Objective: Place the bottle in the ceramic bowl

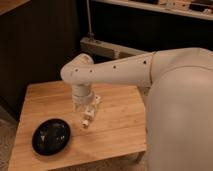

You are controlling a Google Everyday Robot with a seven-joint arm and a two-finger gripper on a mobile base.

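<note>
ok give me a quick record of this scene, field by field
table: light wood
ceramic bowl: black, empty, on the table, lower left of the view
gripper: above the table, just right of the ceramic bowl, pointing down
bottle: whitish, below the gripper, outside the ceramic bowl
task: bottle not yet in the ceramic bowl

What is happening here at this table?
A robot arm reaches over the wooden table from the right. Its tool is open well above the small whitish bottle on the table, a little to the right of the black bowl. The bottle is not yet in the bowl.
</note>
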